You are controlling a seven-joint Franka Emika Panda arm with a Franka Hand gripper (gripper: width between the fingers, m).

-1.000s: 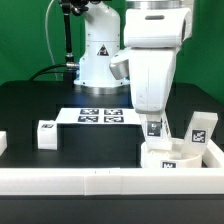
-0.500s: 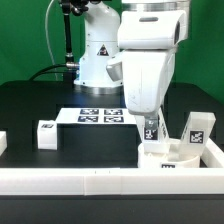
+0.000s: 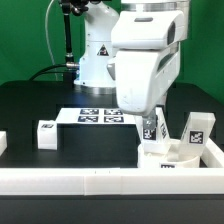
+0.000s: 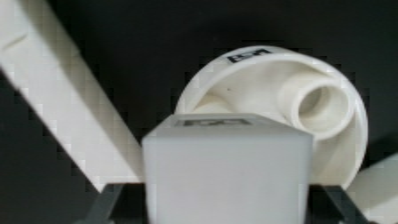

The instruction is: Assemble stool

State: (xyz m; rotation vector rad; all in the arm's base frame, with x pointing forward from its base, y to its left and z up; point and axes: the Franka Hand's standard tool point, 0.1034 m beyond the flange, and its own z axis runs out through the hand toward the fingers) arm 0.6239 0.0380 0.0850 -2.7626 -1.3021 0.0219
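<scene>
As the jaws gripped the upright leg [image 4: 222,165], it already stood in its socket [image 4: 333,105] in the seat [image 3: 166,156].

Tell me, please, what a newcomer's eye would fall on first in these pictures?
The big white arm fills the exterior view's middle, its jaws shut on a tagged leg standing in the round seat. In the wrist view that leg looms before the seat's raised socket. One spare leg sits at the exterior view's left; the leg at its right already stands fixed in the seat.
</scene>
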